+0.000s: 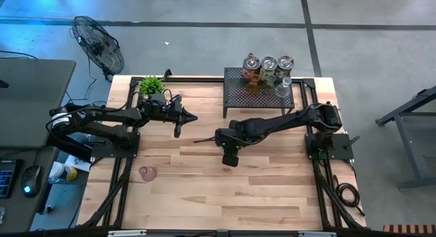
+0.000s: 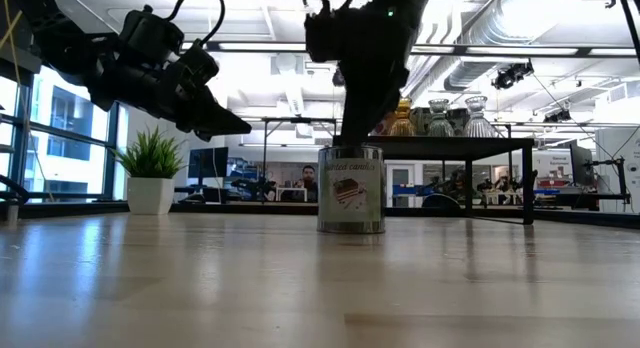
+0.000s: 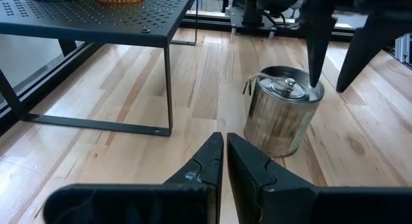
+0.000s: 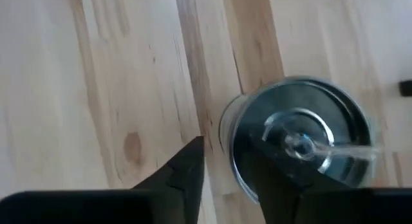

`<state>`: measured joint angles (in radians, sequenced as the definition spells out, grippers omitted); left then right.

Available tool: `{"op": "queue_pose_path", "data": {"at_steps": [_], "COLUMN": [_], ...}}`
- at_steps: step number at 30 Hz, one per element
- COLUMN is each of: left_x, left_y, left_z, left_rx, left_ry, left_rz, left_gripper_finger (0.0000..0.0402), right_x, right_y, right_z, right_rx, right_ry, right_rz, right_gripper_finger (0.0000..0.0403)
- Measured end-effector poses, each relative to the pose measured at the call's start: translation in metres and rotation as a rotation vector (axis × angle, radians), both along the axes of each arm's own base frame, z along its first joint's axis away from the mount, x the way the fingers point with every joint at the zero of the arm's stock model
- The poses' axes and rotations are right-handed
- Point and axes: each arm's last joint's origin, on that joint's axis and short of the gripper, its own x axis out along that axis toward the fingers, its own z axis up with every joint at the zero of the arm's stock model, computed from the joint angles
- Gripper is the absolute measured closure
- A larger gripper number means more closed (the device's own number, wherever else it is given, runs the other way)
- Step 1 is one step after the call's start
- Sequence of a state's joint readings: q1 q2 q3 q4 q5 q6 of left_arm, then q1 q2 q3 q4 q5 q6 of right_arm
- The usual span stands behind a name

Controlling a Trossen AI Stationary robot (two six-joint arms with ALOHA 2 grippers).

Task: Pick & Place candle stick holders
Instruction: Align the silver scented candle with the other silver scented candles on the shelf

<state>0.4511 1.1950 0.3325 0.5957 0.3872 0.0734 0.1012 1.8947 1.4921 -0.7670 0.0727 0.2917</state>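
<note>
Seen from above, a pale wooden table (image 1: 204,189) fills the middle of the frame. At lower left a single pink holder (image 1: 147,173) stands alone on the wood, well apart from everything else. Above it, at the upper left corner of the table, sits a green potted plant (image 1: 151,84).

The left gripper (image 1: 191,117) hovers left of centre above the table, its fingers (image 3: 212,163) pressed together and grasping nothing; it points toward the middle of the table.

At the centre stands a silvery lidded tin (image 3: 281,111), its flat lid topped by a small knob (image 3: 285,86). What is inside it cannot be seen. The right gripper (image 1: 230,157) reaches down from above at this tin, fingers spread: in the right wrist view one finger (image 4: 183,166) stands beside the tin's outer wall and the other lies across its lid. The fingers are not visibly clamped on it.

At upper centre-right a black mesh rack (image 1: 235,101) stands on the table. Along its far edge stand three lidded tins, and in front of them a group of glass holders (image 1: 269,70) is gathered close together, silvery ones with an amber holder (image 1: 253,82) among them. The right arm stretches across from the right edge of the table, passing in front of the rack.
</note>
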Motion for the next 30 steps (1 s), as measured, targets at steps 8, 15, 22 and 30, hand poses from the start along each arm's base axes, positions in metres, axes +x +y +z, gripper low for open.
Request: {"op": "queue_pose_path", "data": {"at_steps": [8,15,22,30], "left_x": [0.0,0.0,0.0,0.0], "left_y": [0.0,0.0,0.0,0.0], "left_z": [0.0,0.0,0.0,0.0], "left_rx": [0.001,0.001,0.001,-0.001], "left_ry": [0.0,0.001,0.001,0.002], "left_rz": [0.001,0.001,-0.001,-0.004], "left_gripper_finger": [0.0383,0.0383,0.0383,0.0383], "right_x": [0.005,0.005,0.008,0.01], "right_y": [0.003,0.002,-0.009,-0.031], "right_z": [-0.011,0.004,0.045,0.101], "right_rx": [-0.055,-0.079,-0.077,-0.13], "right_ry": [0.024,0.018,-0.048,-0.124], "right_rz": [0.059,0.066,0.038,0.035], "right_gripper_finger": [0.0382,0.0396,0.0396,0.0397]}}
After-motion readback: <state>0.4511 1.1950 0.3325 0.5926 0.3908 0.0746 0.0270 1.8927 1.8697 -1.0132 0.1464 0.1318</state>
